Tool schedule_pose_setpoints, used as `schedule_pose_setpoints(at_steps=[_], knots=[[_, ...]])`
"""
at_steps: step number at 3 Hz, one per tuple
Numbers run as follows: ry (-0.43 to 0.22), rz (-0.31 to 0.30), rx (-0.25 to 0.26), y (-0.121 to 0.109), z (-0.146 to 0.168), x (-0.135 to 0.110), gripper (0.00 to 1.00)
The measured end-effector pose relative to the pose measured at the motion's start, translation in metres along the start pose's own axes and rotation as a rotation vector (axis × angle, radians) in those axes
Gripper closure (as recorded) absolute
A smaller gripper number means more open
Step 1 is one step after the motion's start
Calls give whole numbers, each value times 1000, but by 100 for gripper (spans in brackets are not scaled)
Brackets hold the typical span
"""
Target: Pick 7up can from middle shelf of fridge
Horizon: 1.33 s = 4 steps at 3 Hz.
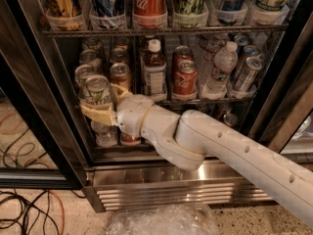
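The claw (100, 101) gripping the 7up can (97, 89) at the fridge's (195, 192) left hides its base.

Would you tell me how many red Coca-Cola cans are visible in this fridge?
3 Coca-Cola cans. One stands on the top rack; two sit on the middle shelf, front and behind, right of the brown bottle. The arm may hide more; its claw grips the 7up can further left.

The white arm (234, 151) runs from the near right up toward the far left. Its wrist (139, 117) lies roughly level. The gripper (99, 99) is at the left end, tan fingers (95, 114) clamped around the 7up can (97, 88).
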<state>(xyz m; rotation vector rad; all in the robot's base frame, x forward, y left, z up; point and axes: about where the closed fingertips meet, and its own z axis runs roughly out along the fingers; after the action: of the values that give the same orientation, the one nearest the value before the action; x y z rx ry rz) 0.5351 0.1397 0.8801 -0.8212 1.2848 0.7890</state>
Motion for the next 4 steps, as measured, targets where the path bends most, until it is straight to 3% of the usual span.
schedule_pose_setpoints(at_steps=[2,4], knots=[[96,20,-78,16,-36,1,100],[187,38,-72,28,-71,8,100]])
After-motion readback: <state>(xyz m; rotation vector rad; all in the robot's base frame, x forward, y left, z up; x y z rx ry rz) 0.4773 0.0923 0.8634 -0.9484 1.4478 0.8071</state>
